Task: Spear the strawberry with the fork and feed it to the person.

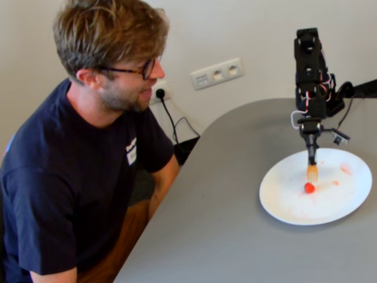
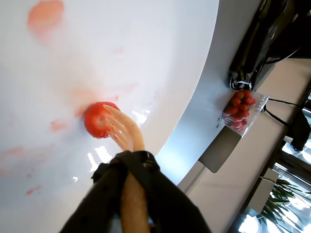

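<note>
A small red strawberry lies on a white plate on the grey table. My gripper points straight down over the plate and is shut on a pale orange fork. The fork's tines hang just above the strawberry. In the wrist view the tines overlap the right side of the strawberry; I cannot tell whether they touch it. The fork's handle sits in a black wrap. A man with glasses sits at the left of the table, facing the arm.
Red juice smears mark the plate. A clear box of strawberries stands on the table beyond the plate. Wall sockets and a cable are behind the table. The table edge curves near the man.
</note>
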`<state>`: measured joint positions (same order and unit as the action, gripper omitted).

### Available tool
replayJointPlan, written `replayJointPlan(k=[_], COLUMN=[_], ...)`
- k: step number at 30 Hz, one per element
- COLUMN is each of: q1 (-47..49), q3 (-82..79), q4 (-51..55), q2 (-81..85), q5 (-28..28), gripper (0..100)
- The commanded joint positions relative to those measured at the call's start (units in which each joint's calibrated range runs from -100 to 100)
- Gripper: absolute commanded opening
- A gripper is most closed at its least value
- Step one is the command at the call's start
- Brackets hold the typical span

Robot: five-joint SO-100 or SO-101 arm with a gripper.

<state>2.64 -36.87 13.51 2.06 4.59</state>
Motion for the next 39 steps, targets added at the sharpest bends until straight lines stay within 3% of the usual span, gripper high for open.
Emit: replayJointPlan(k=[1, 8, 13, 29, 34, 39], q1=[0.3, -0.3, -0.9, -1.2, -1.1, -1.3], q3=[0.3, 0.4, 1.0, 3.1, 12.0, 12.9], q4=[-0.2, -0.1, 8.4, 14.7, 14.6, 7.0], q2=[0.8, 0.6, 0.1, 7.6, 10.8, 4.4], q5=[0.1, 0.1, 1.8, 1.5, 1.7, 1.5], gripper=[1, 1, 1, 1, 1, 1])
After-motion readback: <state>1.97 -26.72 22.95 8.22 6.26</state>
